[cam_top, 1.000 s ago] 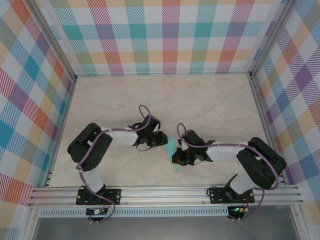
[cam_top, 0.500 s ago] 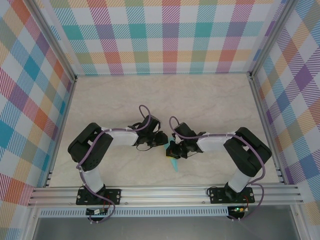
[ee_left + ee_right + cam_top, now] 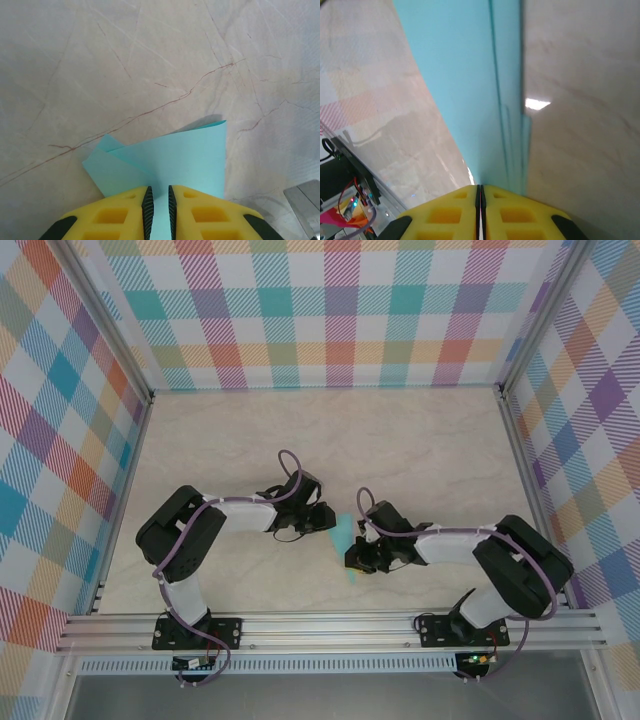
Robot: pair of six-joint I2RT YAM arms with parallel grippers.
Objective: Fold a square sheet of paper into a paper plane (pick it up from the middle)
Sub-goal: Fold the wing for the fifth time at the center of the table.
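**Folded teal sheet pressed from both sides, mid-crease**

The square sheet of paper (image 3: 346,542), folded into a narrow layered strip, sits just below the centre of the top view, between the two arms. It lies on the counter (image 3: 430,440). The left jaws are nearly closed, with the paper (image 3: 175,155) lying under their tips and fanning toward the middle of that wrist view. The right jaws are nearly closed on nothing, at the strip's surface. To set this crease well, I judge that one side should act as the anchor. The other should then press along the fold with the layers lined up. Pulling the two grippers apart could tear or skew the thin paper. Lifting off on both sides at once could let the fold spring open.
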